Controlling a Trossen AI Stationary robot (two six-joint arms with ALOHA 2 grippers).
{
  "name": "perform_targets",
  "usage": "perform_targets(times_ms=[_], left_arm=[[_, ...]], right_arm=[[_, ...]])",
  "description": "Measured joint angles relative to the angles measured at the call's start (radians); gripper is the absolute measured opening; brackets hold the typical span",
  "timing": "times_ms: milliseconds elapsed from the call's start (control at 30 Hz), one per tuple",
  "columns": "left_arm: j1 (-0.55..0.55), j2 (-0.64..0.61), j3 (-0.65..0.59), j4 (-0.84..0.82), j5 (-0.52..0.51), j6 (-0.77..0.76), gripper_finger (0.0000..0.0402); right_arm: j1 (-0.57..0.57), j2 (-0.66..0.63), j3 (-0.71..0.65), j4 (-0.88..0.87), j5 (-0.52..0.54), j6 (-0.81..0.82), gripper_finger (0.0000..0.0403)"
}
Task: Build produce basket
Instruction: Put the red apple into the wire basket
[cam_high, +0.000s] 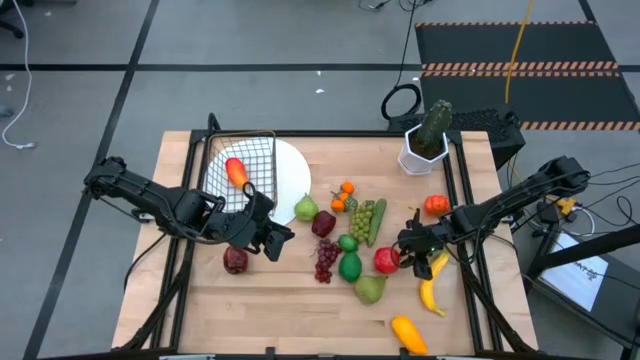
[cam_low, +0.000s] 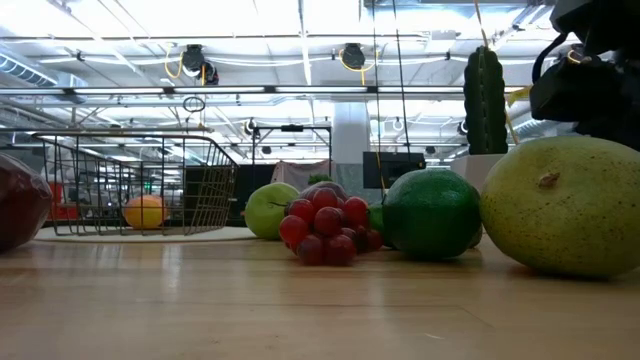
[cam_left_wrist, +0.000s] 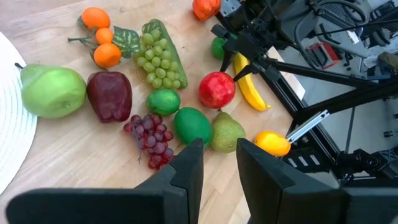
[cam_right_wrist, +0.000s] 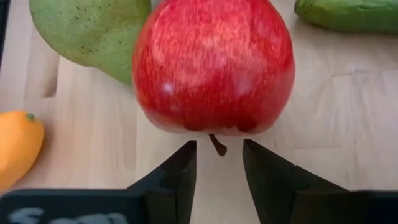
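My right gripper (cam_right_wrist: 217, 163) hangs just short of the glossy red toy apple (cam_right_wrist: 213, 65), its two dark fingers parted by a narrow gap with nothing between them; the apple's stem (cam_right_wrist: 217, 145) points at that gap. The gap looks narrower than the apple, so I judge I should spread the fingers, centre on the widest part and close gently, since the rounded skin could slip or roll into the speckled green pear (cam_right_wrist: 93, 34) beside it. The small dark wire-mesh basket (cam_high: 243, 170) stands well apart across the wooden table (cam_high: 290, 310), on the round white plate (cam_high: 296, 175), with one orange-red fruit (cam_high: 236, 171) inside. My left gripper (cam_left_wrist: 219, 163) waits near the basket, slightly parted and empty.
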Motion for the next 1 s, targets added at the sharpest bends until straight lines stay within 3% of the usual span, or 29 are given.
perform_targets(times_ms=[500, 1000], left_arm=[[0.001, 0.0, 0.0, 0.0, 0.0, 0.001, 0.0097], [0.019, 0.0, 0.0, 0.0, -0.001, 0.014, 0.0097]], right_arm=[[0.0, 0.0, -0.041, 0.114, -0.026, 0.045, 0.0034], [0.0, 0.0, -0.045, 0.119, -0.022, 0.075, 0.0006]])
